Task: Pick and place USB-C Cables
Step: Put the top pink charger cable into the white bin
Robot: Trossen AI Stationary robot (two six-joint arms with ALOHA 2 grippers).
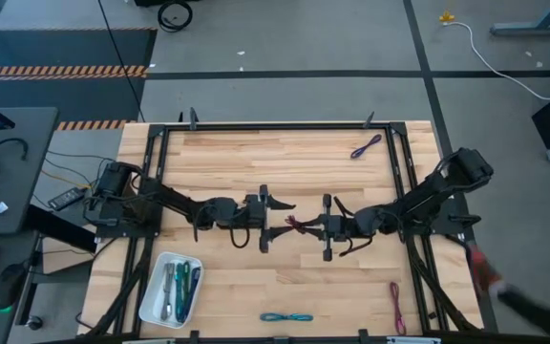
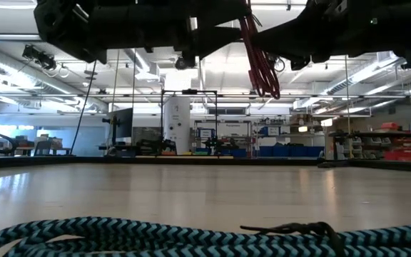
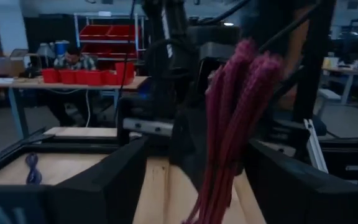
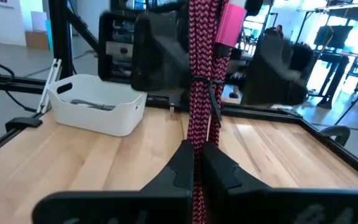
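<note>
Above the middle of the pale, plank-grained wooden table [image 1: 256, 162], the right pincer [image 4: 197, 163] clenches a braided magenta cable bundle [image 4: 202, 68], folded and tied at its waist, hanging clear of the surface. Opposite, the left pincer [image 1: 277, 221] stands released, its dark fingers [image 3: 104, 180] flanking the bundle. Other woven cables [image 1: 181, 287] lie in the smooth, round-cornered white tray [image 1: 151, 298]; a teal bundle [image 1: 286, 316], another magenta bundle [image 1: 395, 308] and a purple bundle [image 1: 365, 146] rest on the table.

Magenta-and-black chevron-braided cable [image 4: 201, 74], white tray [image 4: 98, 106], teal-and-black braided cable [image 2: 155, 239], purple cable [image 1: 365, 146]
</note>
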